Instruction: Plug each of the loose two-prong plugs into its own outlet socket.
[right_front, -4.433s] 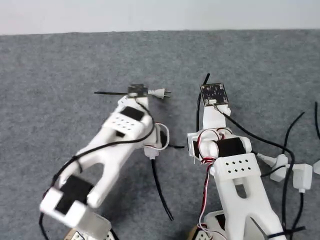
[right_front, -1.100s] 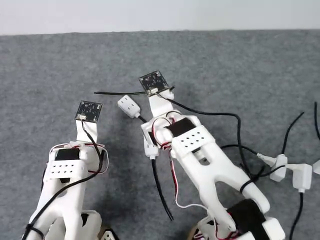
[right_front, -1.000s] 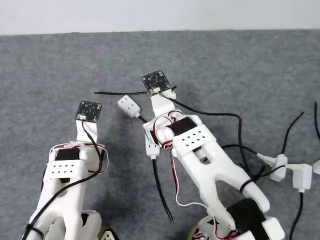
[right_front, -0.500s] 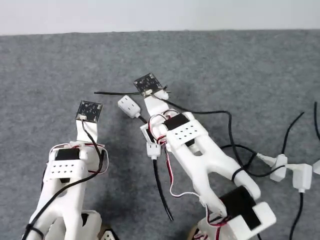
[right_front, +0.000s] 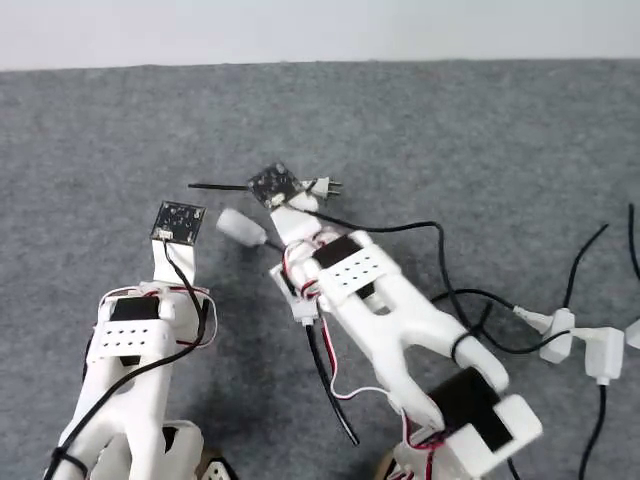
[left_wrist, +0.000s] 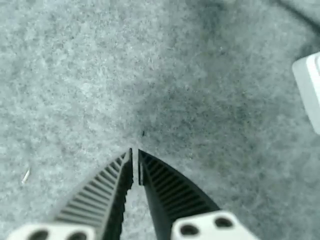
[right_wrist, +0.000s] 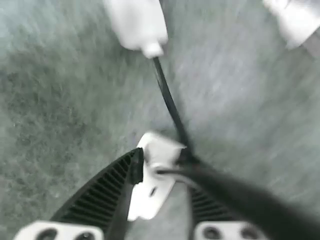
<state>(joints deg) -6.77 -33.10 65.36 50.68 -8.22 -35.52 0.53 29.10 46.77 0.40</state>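
The right arm (right_front: 385, 300) is stretching from the near right toward the middle of the grey carpeted table (right_front: 480, 130). The right gripper (right_wrist: 162, 162) is opening, with a white connector (right_wrist: 152, 182) at its ribbed fingers (right_wrist: 117, 192) (no prongs or slots are showing, so I cannot tell whether this piece is a plug or a socket). A black cord (right_wrist: 167, 100) is running past the connector to another white cord end (right_wrist: 136, 22) lying on the carpet beyond the fingertips.

From above, a two-prong plug (right_front: 318, 186) is lying just right of the right arm's wrist camera board (right_front: 272, 183). Its prongs are pointing right and its thin black lead (right_front: 215, 186) is trailing off to the left. A white outlet socket (right_front: 240, 226) is sitting just left of and a little nearer than that board, between the two wrists and apart from the plug.

A small white fitting (right_front: 306, 308) is lying against the left side of the right arm, with a dark cable (right_front: 335, 400) running nearer from it.

The left arm (right_front: 130, 350) is standing at the near left. The left gripper (left_wrist: 135, 152) is hanging over bare carpet with its fingers pressed together, gripping nothing.

Near the right edge, a bunch of white cord fittings (right_front: 605, 352) is lying among black cords, well apart from both grippers.
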